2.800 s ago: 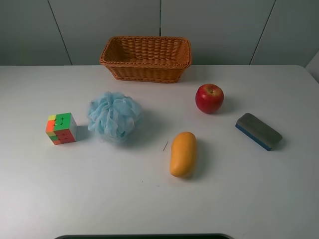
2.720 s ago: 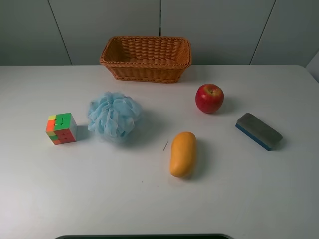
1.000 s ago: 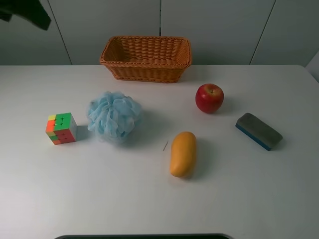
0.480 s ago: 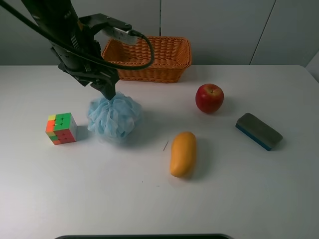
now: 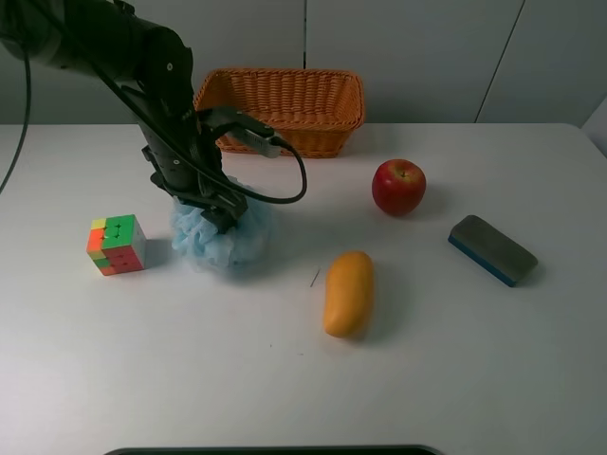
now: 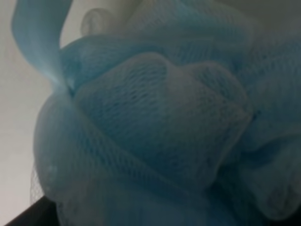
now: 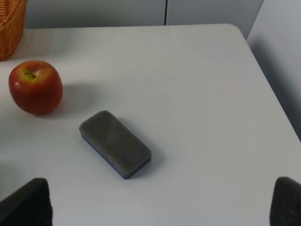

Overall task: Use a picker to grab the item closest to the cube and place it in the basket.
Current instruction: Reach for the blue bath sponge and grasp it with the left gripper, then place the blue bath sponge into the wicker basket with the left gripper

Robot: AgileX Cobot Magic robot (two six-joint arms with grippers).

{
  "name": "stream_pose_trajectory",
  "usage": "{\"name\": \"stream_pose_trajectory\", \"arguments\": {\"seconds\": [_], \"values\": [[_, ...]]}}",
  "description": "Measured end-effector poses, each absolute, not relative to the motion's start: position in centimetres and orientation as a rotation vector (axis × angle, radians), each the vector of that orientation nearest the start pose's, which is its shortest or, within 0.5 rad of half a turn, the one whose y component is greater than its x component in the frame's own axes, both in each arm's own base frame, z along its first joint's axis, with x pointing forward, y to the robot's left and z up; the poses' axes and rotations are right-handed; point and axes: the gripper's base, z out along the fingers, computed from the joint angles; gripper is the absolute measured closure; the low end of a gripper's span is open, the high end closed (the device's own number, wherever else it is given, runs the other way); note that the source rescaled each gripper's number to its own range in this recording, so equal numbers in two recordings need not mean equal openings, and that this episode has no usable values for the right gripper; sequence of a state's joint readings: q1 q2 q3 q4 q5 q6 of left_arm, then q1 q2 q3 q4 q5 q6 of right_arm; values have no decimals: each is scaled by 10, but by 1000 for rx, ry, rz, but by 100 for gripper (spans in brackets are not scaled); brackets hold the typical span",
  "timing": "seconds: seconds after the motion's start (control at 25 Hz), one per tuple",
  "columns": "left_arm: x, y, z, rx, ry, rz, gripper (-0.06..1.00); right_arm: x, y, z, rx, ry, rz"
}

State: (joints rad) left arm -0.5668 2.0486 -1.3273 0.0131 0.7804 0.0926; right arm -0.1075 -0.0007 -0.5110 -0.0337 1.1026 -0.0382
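Exterior high view puts the left claw (image 5: 223,216) directly above and sunk into the blue mesh bath pouf (image 5: 211,246), which sits on the bench (image 5: 285,379) just beside the Rubik's cube (image 5: 117,245), and its grip is spread, not pinching.

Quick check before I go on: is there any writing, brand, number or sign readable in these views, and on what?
No readable text, number or sign in any view.
Cube: plain coloured squares, no letters that I can make out.
Basket, blue mesh sponge, apple, mango, grey-and-blue block: no label shows.
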Motion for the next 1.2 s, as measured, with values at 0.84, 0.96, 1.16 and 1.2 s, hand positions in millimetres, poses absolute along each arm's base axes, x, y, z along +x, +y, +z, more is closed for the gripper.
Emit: {"name": "stream_pose_trajectory", "arguments": {"seconds": [0.84, 0.96, 1.16, 1.2], "values": [[329, -211, 142, 987, 2836, -61, 65, -8, -2, 277, 75, 2075, -130], [330, -211, 185, 944, 2738, -93, 75, -8, -2, 277, 75, 2075, -130], [338, -215, 282, 788, 2363, -200, 88, -8, -2, 277, 75, 2075, -130], [341, -217, 294, 762, 2296, -218, 88, -8, -2, 277, 75, 2075, -130]]}}
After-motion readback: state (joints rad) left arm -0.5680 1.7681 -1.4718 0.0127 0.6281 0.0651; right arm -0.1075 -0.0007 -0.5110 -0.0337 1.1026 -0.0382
